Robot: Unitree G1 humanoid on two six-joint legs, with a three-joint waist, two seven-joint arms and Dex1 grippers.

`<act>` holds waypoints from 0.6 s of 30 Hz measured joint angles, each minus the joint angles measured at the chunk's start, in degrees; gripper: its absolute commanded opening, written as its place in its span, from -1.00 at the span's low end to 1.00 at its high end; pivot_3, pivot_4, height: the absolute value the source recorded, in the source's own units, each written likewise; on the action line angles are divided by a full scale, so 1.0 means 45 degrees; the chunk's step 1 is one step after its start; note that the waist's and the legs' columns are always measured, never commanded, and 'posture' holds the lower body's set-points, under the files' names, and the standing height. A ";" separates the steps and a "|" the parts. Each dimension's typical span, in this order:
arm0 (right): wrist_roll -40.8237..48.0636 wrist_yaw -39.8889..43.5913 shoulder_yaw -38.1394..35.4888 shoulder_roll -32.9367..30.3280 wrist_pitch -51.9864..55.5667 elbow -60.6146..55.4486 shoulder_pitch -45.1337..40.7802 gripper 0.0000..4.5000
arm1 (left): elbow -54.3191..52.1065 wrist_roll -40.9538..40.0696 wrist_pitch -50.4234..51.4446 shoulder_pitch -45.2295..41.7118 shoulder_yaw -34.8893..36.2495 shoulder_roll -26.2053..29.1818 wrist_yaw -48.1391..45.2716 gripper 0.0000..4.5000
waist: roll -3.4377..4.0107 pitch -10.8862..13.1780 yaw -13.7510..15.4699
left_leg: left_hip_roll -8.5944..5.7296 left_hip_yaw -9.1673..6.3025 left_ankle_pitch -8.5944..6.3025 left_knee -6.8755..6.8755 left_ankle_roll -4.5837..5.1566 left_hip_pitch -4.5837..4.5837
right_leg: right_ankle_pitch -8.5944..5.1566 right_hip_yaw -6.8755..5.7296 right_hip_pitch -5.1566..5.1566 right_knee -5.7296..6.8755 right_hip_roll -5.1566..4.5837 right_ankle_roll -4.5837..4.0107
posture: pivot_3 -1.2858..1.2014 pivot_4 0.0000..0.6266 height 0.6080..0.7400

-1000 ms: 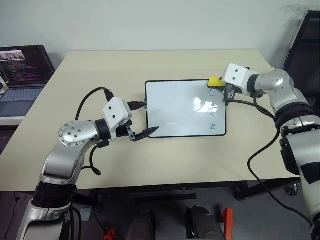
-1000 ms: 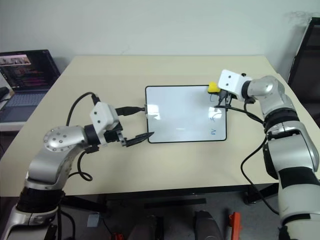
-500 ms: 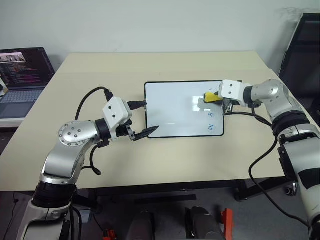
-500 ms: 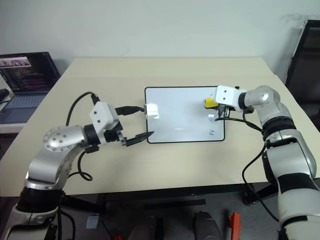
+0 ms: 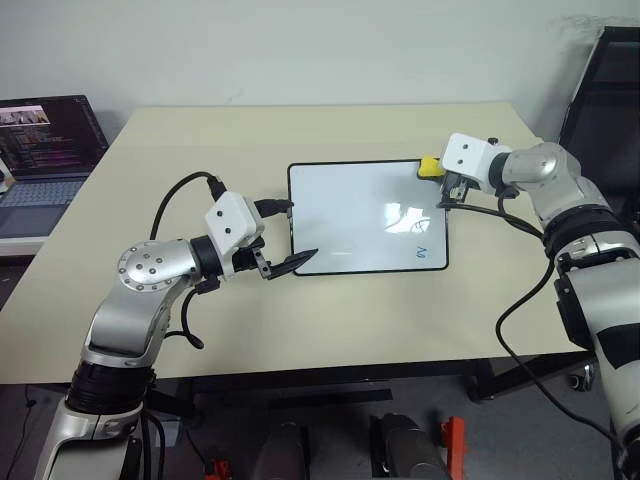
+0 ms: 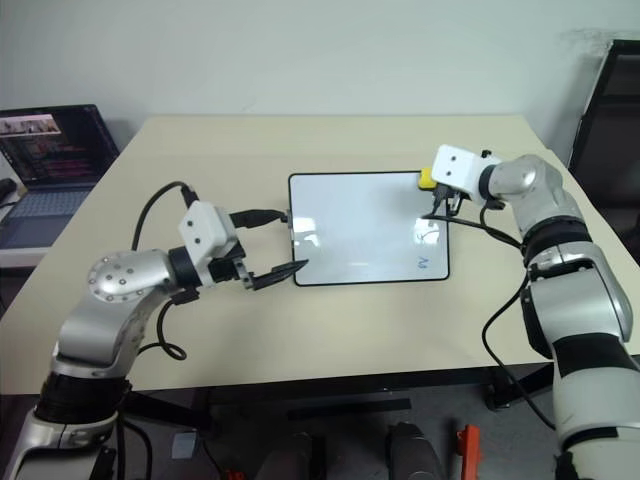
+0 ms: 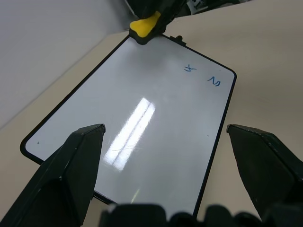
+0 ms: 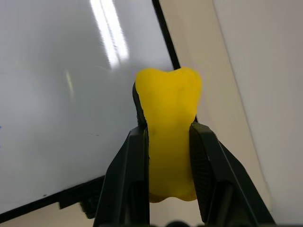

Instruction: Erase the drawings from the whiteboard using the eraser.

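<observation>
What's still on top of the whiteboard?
On the whiteboard: two blue drawings near its right edge, and the eraser at the far right corner. Anything beneath the eraser is covered.

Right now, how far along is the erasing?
Most of the whiteboard is bare white. The right claw grips the eraser at the board's far right corner. Two blue drawings, a cross and a zigzag, remain near the right edge.
</observation>
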 measured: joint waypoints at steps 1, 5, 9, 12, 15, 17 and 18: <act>-0.0012 -0.0036 -0.0001 0.0001 0.0009 0.0005 -0.0011 -0.63 | 0.0000 0.0003 -0.0001 0.0000 0.0000 -0.0001 0.0002 1.00 | 0.0000 0.0000 -0.0001 | 0.0000 0.0000 0.0000 -0.0002 0.0000 -0.0019 | 0.0004 0.0000 -0.0026 0.0004 0.0001 0.0005 | 0.03 -0.52 1.00; -0.0009 0.0212 -0.0005 0.0004 -0.0068 -0.0027 -0.0048 -0.63 | 0.0000 0.0036 -0.0009 0.0002 -0.0001 -0.0014 0.0023 1.00 | 0.0000 0.0000 -0.0005 | 0.0003 0.0010 0.0000 -0.0002 0.0000 -0.0060 | 0.0012 0.0008 -0.0083 0.0015 0.0012 0.0009 | 0.03 -0.52 1.00; 0.0037 0.0786 -0.0007 0.0030 -0.0165 -0.0302 0.0113 -0.63 | 0.0010 0.0061 -0.0033 0.0006 -0.0002 -0.0026 0.0044 1.00 | 0.0000 0.0000 -0.0046 | 0.0019 0.0018 0.0000 -0.0002 0.0000 -0.0056 | 0.0011 0.0018 -0.0083 0.0015 0.0034 0.0012 | 0.03 -0.52 1.00; 0.0250 0.1370 -0.0023 0.0069 -0.0354 -0.0771 0.0574 -0.63 | 0.0196 0.0148 -0.0063 0.0005 -0.0004 -0.0026 0.0047 1.00 | -0.0001 -0.0001 -0.0061 | 0.0032 0.0019 0.0000 -0.0002 0.0000 -0.0050 | 0.0008 0.0026 -0.0082 0.0018 0.0054 0.0017 | 0.03 -0.52 1.00; 0.0324 0.1683 -0.0023 0.0090 -0.0460 -0.1171 0.0927 -0.63 | 0.0223 0.0231 -0.0064 0.0005 -0.0004 -0.0025 0.0083 1.00 | -0.0001 -0.0001 -0.0086 | 0.0042 0.0021 0.0000 0.0001 0.0000 -0.0043 | 0.0008 0.0030 -0.0081 0.0022 0.0063 0.0021 | 0.03 -0.52 1.00; 0.0393 0.2045 -0.0027 0.0094 -0.0477 -0.1446 0.1164 -0.63 | 0.0222 0.0267 -0.0066 0.0006 0.0004 -0.0024 0.0145 1.00 | -0.0006 -0.0004 -0.0092 | 0.0046 0.0021 0.0000 0.0003 0.0000 -0.0036 | 0.0007 0.0031 -0.0075 0.0023 0.0067 0.0022 | 0.03 -0.52 1.00; 0.0466 0.2263 -0.0034 0.0093 -0.0468 -0.1568 0.1279 -0.63 | 0.0222 0.0275 -0.0066 0.0008 0.0006 -0.0024 0.0199 1.00 | -0.0007 -0.0005 -0.0092 | 0.0046 0.0021 0.0000 0.0005 0.0000 -0.0035 | 0.0006 0.0031 -0.0074 0.0023 0.0067 0.0025 | 0.03 -0.52 1.00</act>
